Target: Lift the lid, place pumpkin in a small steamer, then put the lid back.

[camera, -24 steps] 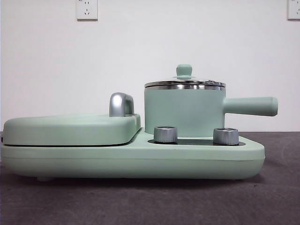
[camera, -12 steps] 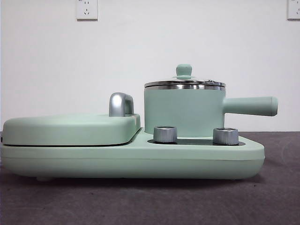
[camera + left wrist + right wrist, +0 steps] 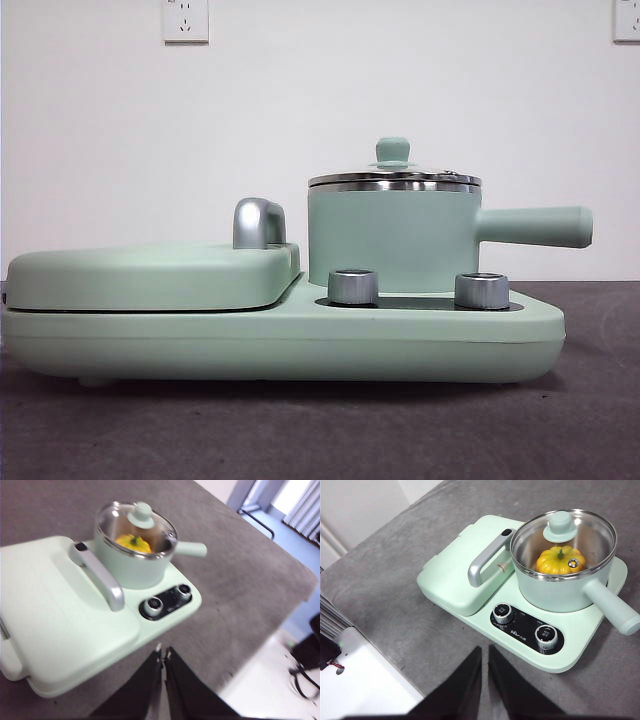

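The small steamer (image 3: 392,238) (image 3: 560,590) (image 3: 131,560) stands on the right part of the wide mint-green appliance base, its long handle (image 3: 535,226) pointing right. Its glass lid (image 3: 394,179) (image 3: 564,536) (image 3: 136,526) with the mint knob rests on the steel rim. Through the glass the yellow-orange pumpkin (image 3: 559,561) (image 3: 133,543) shows inside the pot. My left gripper (image 3: 162,652) hovers high above the table, away from the appliance, shut and holding nothing. High over the table's near side, my right gripper (image 3: 484,651) is likewise shut and empty. Neither arm appears in the front view.
The appliance base (image 3: 300,340) carries two silver knobs (image 3: 353,286) (image 3: 481,290) and, on its left half, a flat rectangular cover (image 3: 150,275) with a chrome handle (image 3: 258,222). Grey table surface surrounds it; the table's edges show in both wrist views.
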### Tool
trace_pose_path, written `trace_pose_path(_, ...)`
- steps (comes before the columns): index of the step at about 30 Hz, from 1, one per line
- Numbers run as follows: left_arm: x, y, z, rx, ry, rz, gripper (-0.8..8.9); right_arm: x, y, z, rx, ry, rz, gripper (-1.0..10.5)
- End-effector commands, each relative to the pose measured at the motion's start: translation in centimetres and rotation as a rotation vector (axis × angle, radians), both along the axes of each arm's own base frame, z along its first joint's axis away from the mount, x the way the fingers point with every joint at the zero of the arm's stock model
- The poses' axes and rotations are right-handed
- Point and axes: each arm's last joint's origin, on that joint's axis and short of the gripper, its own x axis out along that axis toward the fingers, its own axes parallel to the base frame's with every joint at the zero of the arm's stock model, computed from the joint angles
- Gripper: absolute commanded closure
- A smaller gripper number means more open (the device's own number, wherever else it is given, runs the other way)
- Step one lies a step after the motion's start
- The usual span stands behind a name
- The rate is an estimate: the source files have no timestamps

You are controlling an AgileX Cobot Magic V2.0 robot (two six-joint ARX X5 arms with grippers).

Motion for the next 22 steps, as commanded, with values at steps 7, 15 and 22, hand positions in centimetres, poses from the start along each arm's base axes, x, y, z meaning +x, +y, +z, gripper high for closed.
trace_pose_path(7, 3.0, 0.7, -7.7, -0.116, -0.224, 0.266, 7.98, 0.0, 0.1, 0.3, 0.001, -0.016, 0.014, 9.3)
trace_pose_path(15, 4.2, 3.1, -15.8, -0.072, -0.272, 0.588, 7.96, 0.0, 0.1, 0.3, 0.001, -0.016, 0.014, 9.3)
trace_pose_path(22, 4.2, 4.1, -17.7, 0.003, -0.296, 0.812, 7.94, 0.0, 0.1, 0.3, 0.001, -0.016, 0.014, 9.3)
